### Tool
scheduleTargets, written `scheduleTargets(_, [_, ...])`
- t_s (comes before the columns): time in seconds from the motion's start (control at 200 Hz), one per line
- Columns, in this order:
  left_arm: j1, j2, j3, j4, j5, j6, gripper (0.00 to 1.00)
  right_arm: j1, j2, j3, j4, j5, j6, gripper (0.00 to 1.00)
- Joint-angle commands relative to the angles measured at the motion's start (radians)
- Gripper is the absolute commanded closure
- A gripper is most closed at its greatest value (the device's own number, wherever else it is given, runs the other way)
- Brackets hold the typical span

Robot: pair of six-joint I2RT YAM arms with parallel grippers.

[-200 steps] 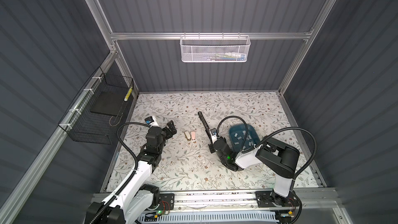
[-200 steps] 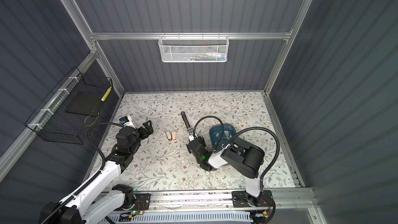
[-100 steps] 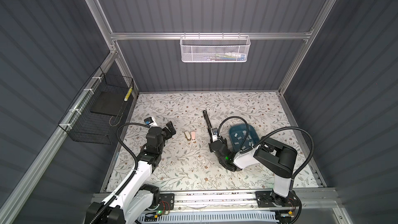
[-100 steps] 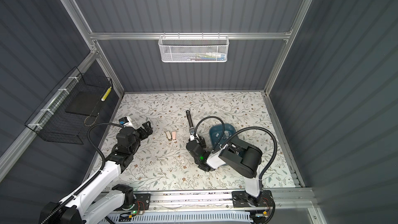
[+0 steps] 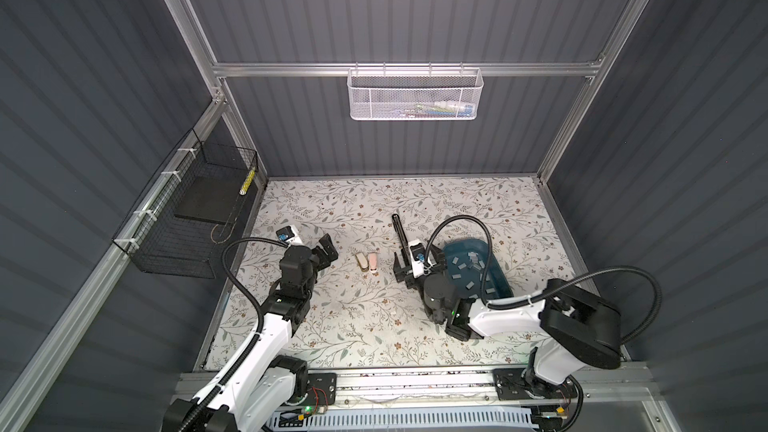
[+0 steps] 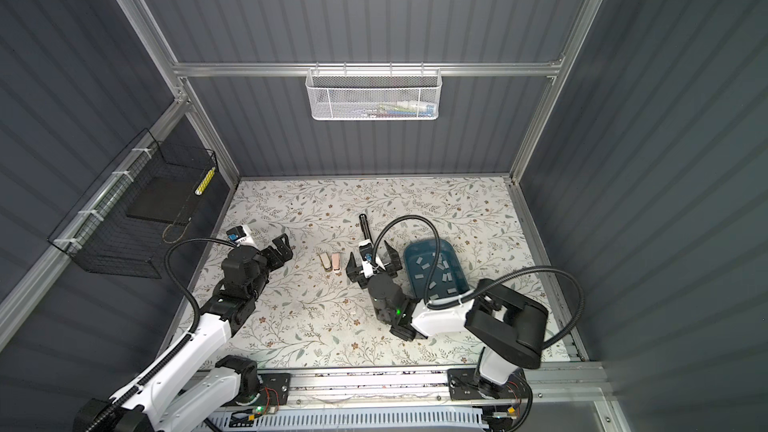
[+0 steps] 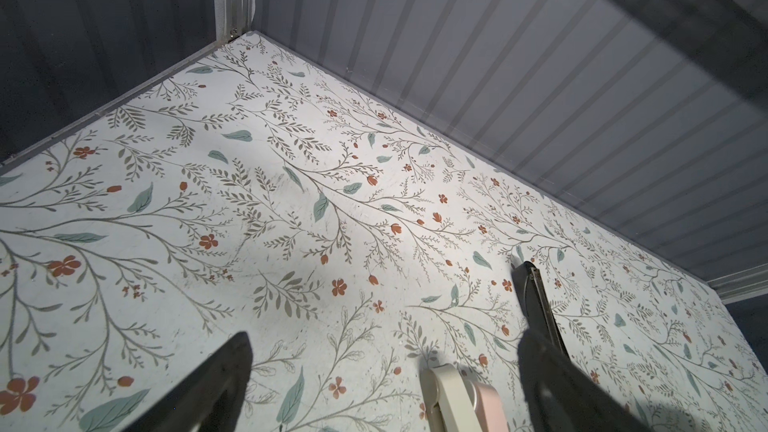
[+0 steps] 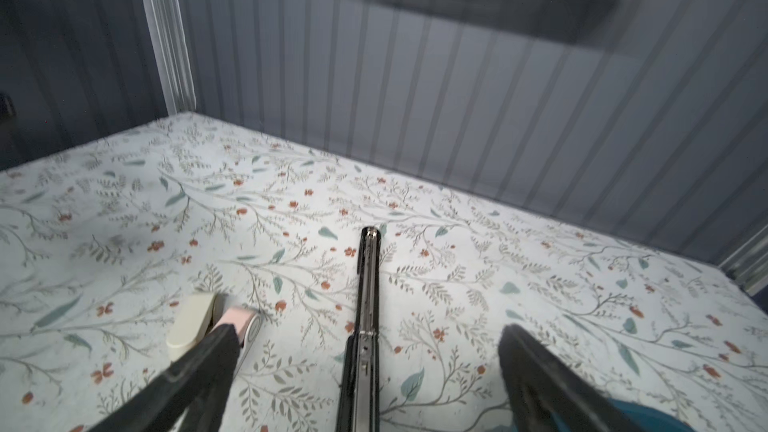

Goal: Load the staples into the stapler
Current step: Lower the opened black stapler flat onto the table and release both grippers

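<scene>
Top views: staples [image 5: 471, 258] lie in the blue tray [image 5: 478, 241]

Black wire basket [image 5: 166, 259], left wall, holds a dark slab [image 5: 208, 201] and yellow stick [image 5: 248, 182]. Left gripper [image 5: 329, 249] gapes empty near a cream stapler [image 5: 362, 261] and a pink stapler [image 5: 372, 261]. Right gripper [image 5: 415, 257] spreads its jaws astride the black stapler [image 5: 400, 231], with the tray beside it.

No text, brand or number seems legible anywhere in these views.

Soft overhead light leaves the floral tabletop [image 5: 353, 326] bright and the grey walls [image 5: 415, 14] dim, with faint shadows, wide-angle bending at the edges and blur across the right wrist view.
</scene>
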Motion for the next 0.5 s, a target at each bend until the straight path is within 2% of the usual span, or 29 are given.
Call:
scheduleTargets(0.0, [0.001, -0.010, 0.019, 0.010, 0.000, 0.038, 0.00, -0.011, -0.121, -0.036, 0.005, 0.028, -0.086, 0.01])
scheduleTargets(0.1, [0.001, 0.005, 0.035, -0.005, 0.021, 0.045, 0.00, -0.031, -0.269, -0.021, -0.173, 0.023, -0.059, 0.01])
scheduleTargets(0.235, [0.001, 0.002, 0.043, -0.010, 0.045, 0.069, 0.00, -0.135, -0.465, -0.021, -0.501, -0.098, 0.126, 0.01])
scheduleTargets(0.395, [0.001, -0.003, 0.047, 0.006, 0.085, 0.082, 0.00, -0.365, -0.596, -0.053, -0.677, -0.328, 0.388, 0.01])
scheduleTargets(0.45, [0.001, -0.006, 0.055, 0.008, 0.114, 0.084, 0.00, -0.404, -0.614, -0.044, -0.716, -0.397, 0.411, 0.01])
scheduleTargets(0.495, [0.001, -0.010, 0.062, 0.017, 0.148, 0.083, 0.00, -0.417, -0.623, -0.033, -0.740, -0.408, 0.407, 0.01])
